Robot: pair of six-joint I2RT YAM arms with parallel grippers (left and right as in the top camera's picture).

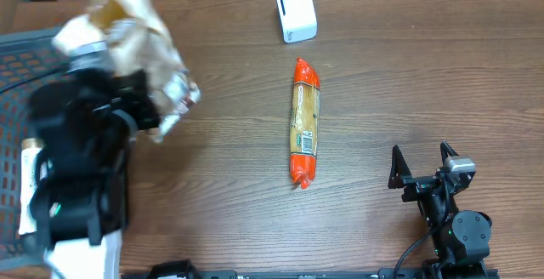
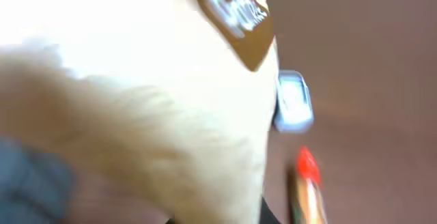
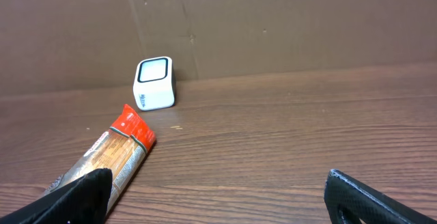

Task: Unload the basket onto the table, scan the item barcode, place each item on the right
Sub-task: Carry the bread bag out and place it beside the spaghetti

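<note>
1. Left gripper (image 1: 136,100): closed on a crumpled bag (image 1: 140,37), cream and tan with a silvery fold. My fingers are visible against the bag from overhead. From my left wrist the bag fills about half the view, out of focus. The bag is raised above the table's (image 1: 382,83) left end, beside the grey basket (image 1: 17,49), whose far side is cut off at the picture's edge.

2. Right gripper (image 1: 420,153): jaws spread wide, nothing between them, at the near right of the table. Only the two fingertips show from my right wrist, at the bottom corners.

3. Long packet (image 1: 304,122): lies flat mid-table, orange at both ends, well apart from both grippers. My right fingertip cuts off its near end in the wrist view.

4. Scanner (image 1: 296,12): small white unit at the far edge, beyond the packet's far end, not touching it.

5. Writing: the bag carries a brown label (image 2: 235,12) with white lettering, too blurred to read. The packet bears a white barcode sticker (image 1: 304,141) towards its near end; its print is too small to make out.
</note>
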